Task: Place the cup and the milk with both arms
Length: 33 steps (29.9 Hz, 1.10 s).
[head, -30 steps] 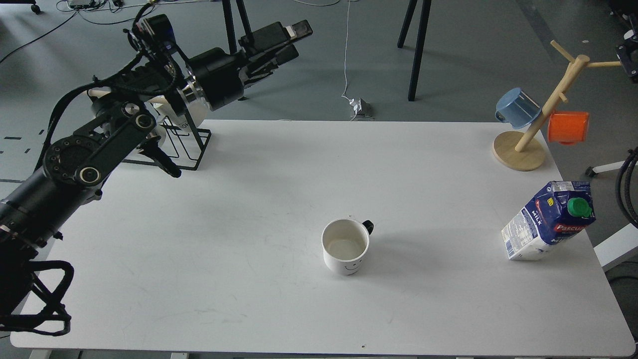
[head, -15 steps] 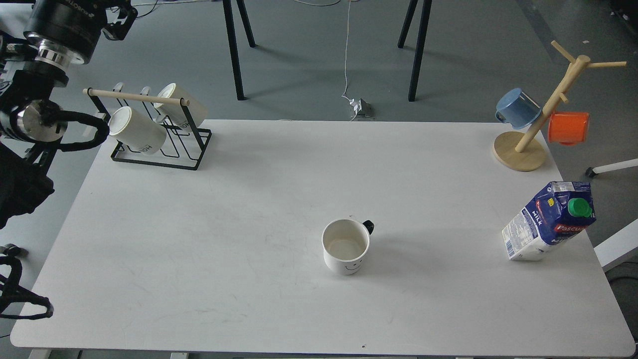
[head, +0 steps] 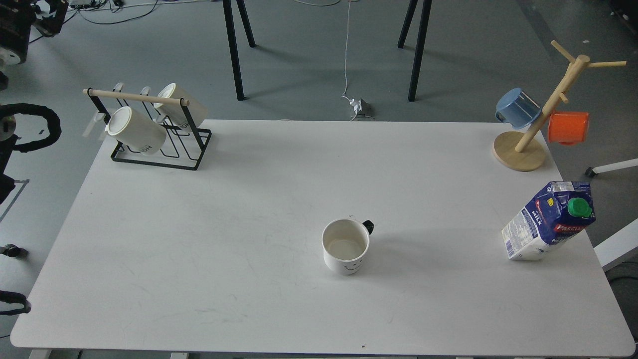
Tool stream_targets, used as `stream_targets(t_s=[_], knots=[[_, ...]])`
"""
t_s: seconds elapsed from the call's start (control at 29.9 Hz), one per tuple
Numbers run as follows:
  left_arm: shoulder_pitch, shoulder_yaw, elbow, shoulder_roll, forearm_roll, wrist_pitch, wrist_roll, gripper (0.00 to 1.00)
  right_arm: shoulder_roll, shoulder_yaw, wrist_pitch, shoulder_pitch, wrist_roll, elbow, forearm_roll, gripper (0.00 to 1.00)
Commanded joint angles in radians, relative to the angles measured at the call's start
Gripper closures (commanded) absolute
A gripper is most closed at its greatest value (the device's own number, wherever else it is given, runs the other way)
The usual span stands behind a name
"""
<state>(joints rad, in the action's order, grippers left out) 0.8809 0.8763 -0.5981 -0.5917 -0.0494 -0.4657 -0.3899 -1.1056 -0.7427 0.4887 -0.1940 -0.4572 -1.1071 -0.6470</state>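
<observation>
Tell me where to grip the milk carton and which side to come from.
Grip the milk carton across its flat side panels at mid-body, below the green cap. Probably come from the right: it stands upright near the table's right edge, with no obstacle there. The sloped top and cap make a top grasp poor.

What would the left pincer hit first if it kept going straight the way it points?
Cannot tell: that pincer is out of frame. Only dark left arm parts show at the picture's edge, beside the table.
</observation>
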Motion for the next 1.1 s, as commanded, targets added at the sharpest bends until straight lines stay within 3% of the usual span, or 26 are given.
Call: stream_targets(t_s=[0.0,0.4,0.77,1.07], knots=[[0.0,-0.003,0.0,0.001,0.0,-0.001,0.022,0.0,0.013,0.005,0.0,-0.048,-0.02,-0.069,0.006,0.0],[-0.003,-0.008,0.012,-0.008,-0.004,-0.001,0.043,0.0,0.299,-0.007,0.0,-0.016,-0.006,-0.109,0.105,0.0],[-0.005,-0.017,0.014,-0.033,-0.01,0.001,0.068,0.0,0.424,-0.014,0.0,0.021,-0.006,-0.109,0.11,0.0],[-0.005,-0.051,0.012,-0.033,-0.01,0.002,0.069,0.0,0.452,-0.046,0.0,0.037,-0.008,-0.111,0.11,0.0]])
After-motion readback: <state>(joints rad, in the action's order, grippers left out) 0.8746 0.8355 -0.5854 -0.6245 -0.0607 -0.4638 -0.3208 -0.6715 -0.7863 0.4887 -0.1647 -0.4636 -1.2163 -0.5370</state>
